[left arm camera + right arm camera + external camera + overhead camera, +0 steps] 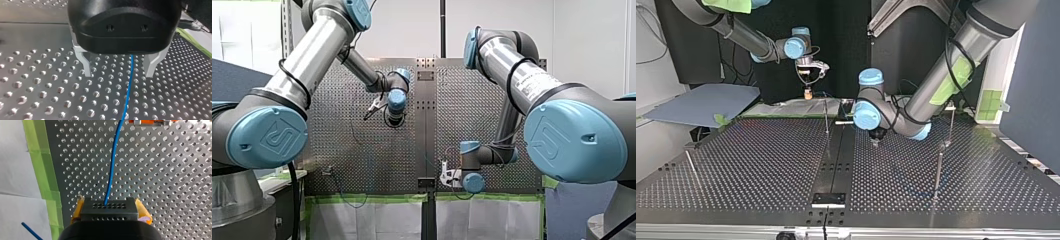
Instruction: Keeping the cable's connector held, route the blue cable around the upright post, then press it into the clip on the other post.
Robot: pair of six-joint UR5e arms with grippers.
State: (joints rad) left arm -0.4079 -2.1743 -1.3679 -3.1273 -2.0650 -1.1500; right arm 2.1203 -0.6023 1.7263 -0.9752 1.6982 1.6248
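My right gripper (110, 206) has two yellow pads (143, 213) clamped on opposite sides of a black, box-shaped connector (109, 213) with rows of small holes. In the front view my right arm folds back at the elbow and its forearm slopes steeply down. In the top view this gripper hangs fingers-down, raised above the far edge of the table.

One thin, round blue cable (112, 162) leaves the connector's face and runs straight away from the gripper over the silver perforated metal table (175, 182). A strip of bright green tape (42, 170) lines the table's edge beside the gripper. A short blue length also shows over the white sheet next to the gripper. I cannot tell whether it is the same cable.

My left gripper (118, 73) has a black body and two bare metal fingers (85, 65). It points straight down, close above the table and near its middle in the top view. The fingers stand apart and grip nothing. The blue cable passes between them, nearer one finger and touching neither. My left arm slopes down steeply from the top view's upper right and bends at the wrist.

There are two arms and two grippers with two fingers each, and one connector. In the top view four thin metal rods (826, 116) rise from the table: one near the middle, two at the view's right, and one leaning at its left.
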